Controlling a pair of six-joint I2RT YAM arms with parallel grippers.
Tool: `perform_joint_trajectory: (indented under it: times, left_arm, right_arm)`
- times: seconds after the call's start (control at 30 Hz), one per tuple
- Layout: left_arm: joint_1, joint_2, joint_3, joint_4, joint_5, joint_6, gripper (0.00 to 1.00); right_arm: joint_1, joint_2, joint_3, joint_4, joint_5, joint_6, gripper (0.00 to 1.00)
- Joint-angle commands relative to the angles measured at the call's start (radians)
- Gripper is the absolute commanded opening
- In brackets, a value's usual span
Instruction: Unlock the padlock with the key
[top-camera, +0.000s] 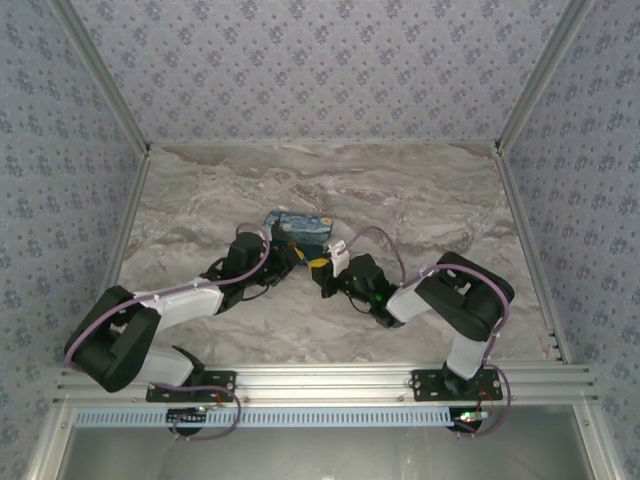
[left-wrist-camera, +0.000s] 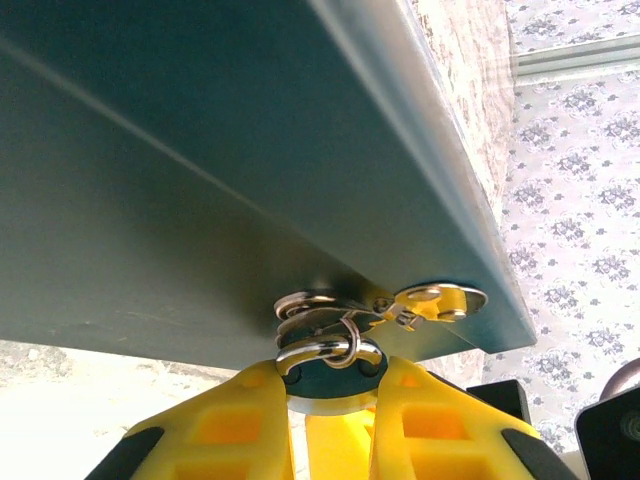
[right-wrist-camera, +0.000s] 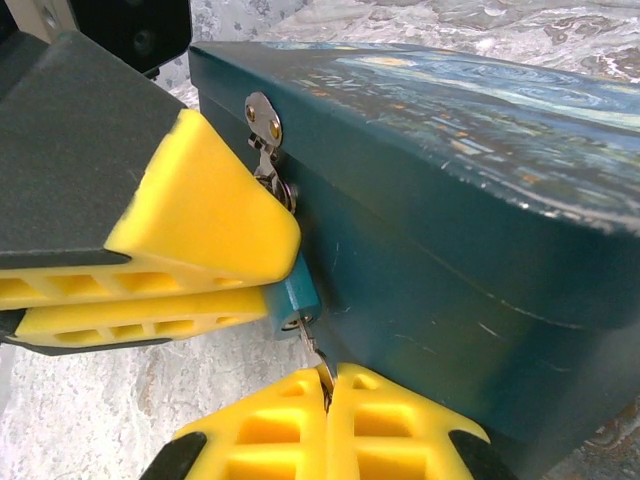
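**Key held up to the padlock at the box's front**

The blue box (top-camera: 300, 228) stands near the middle of the marble table (top-camera: 430, 190), well apart from the papered walls. Bare tabletop lies open behind it and to either side. Both arms crowd its near face, their wrists close together.

From above, the lock is too small to make out. The left wrist view looks along the box's dark side and catches the silver shackle (left-wrist-camera: 330, 352) hanging from the hasp (left-wrist-camera: 440, 298) at the box's edge. The right wrist view gives the rest: the padlock (right-wrist-camera: 297, 298), a small teal body with a silvery end, just below the hasp and against the box front.

The left gripper (right-wrist-camera: 280, 278) is clamped on the padlock's body. The right gripper (right-wrist-camera: 328, 378), just beneath it, is pinched tight on the key (right-wrist-camera: 313, 350), whose shaft runs up to the padlock's lower end.
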Motion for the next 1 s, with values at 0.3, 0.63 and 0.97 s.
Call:
perform_joint_trajectory:
  times: [0.3, 0.63, 0.97]
  left_arm:
    - [-0.021, 0.009, 0.009, 0.053, 0.075, -0.004, 0.18]
    - [-0.039, 0.122, 0.038, 0.114, 0.093, 0.006, 0.21]
    - [-0.04, 0.153, 0.052, 0.067, 0.065, 0.054, 0.51]
  right_arm:
    - [-0.003, 0.009, 0.073, 0.078, -0.11, 0.037, 0.0]
    - [-0.008, -0.028, 0.046, 0.055, -0.069, 0.067, 0.0]
    - [0.01, 0.026, -0.063, 0.09, 0.001, 0.181, 0.0]
